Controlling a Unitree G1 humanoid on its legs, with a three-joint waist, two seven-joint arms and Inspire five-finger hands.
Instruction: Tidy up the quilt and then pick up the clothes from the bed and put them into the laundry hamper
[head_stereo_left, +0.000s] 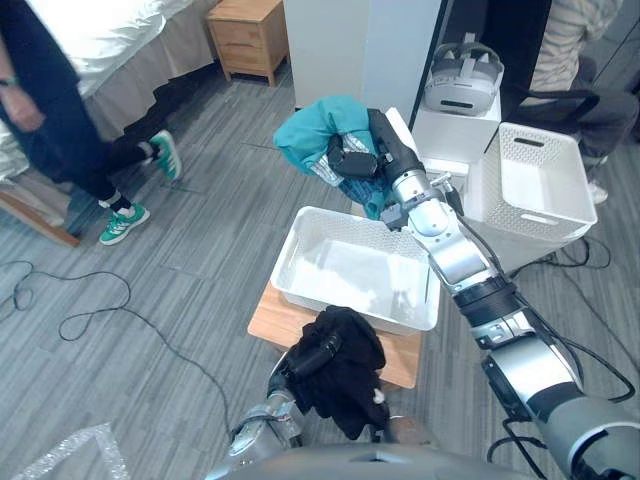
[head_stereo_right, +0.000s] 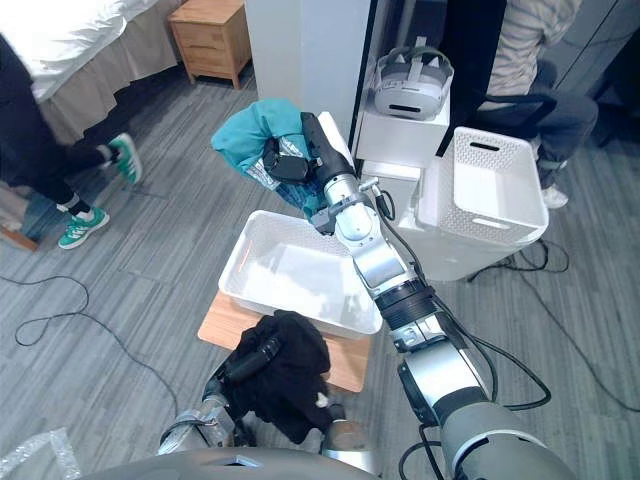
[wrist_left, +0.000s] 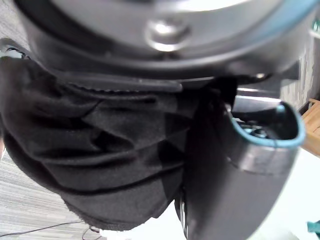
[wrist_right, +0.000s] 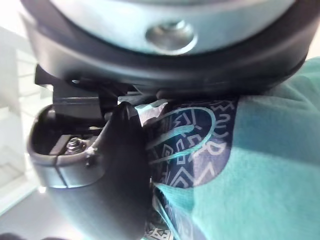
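A person (head_stereo_left: 55, 120) stands at far left beside the bed (head_stereo_left: 110, 35). The left hand (head_stereo_left: 318, 352) has its fingers curled round a black garment (head_stereo_left: 352, 388), held just outside the near rim of the white hamper (head_stereo_left: 300, 238) on a wooden table (head_stereo_left: 272, 320). The right hand (head_stereo_left: 388, 152) grips a teal garment (head_stereo_left: 312, 135), raised above the hamper's far rim. A second basket (head_stereo_left: 545, 185) stands at right.

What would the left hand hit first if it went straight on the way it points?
Likely the near wall of the white hamper, just ahead of the left hand, which is shut on the black garment. Height is unclear, so it could pass over the rim instead.
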